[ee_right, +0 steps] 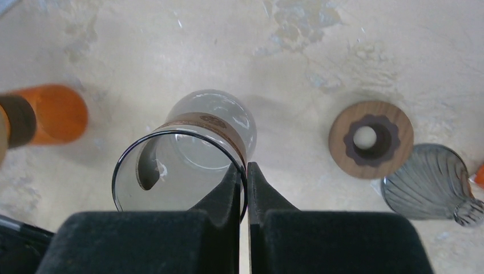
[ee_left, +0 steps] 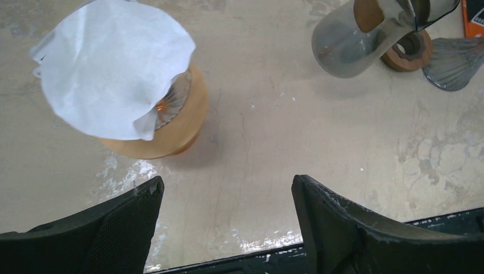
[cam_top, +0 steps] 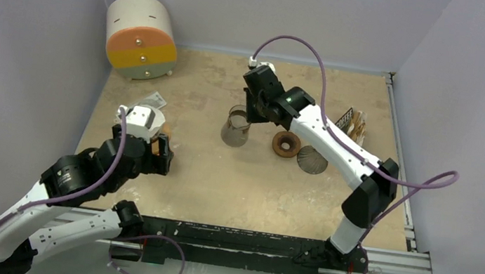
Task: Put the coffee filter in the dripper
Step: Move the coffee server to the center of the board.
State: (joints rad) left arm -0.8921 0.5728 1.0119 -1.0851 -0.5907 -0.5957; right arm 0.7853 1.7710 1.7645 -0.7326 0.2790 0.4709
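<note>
Left gripper (ee_left: 228, 220) hangs released, its two black fingers (ee_left: 122, 228) spread wide with only bare counter (ee_left: 285, 125) between them, grasping nothing; it sits to the left of the glass carafe (ee_right: 188, 148), well apart from it. The white coffee filter (ee_left: 114, 63) lies draped over the mouth of the orange dripper (ee_left: 182, 123), also left of the carafe and just beyond the left gripper's fingertips; the paper tilts to one side, with a strip of ribbed glass showing under its edge; whether it is seated down inside the cone cannot be told. Right gripper (ee_right: 246, 182) is clenched on the carafe's rim, one finger inside the mouth and one outside, pinching the glass wall; the carafe is held clear of the counter. Just right of the carafe lies a wooden ring (ee_right: 371, 138) with a dark scalloped centre; a grey ribbed glass cone (ee_right: 425, 182) lies on its side beyond the ring, close beside it. A round white, orange and yellow drum (cam_top: 141, 37) stands far left of the carafe, by the back wall.
</note>
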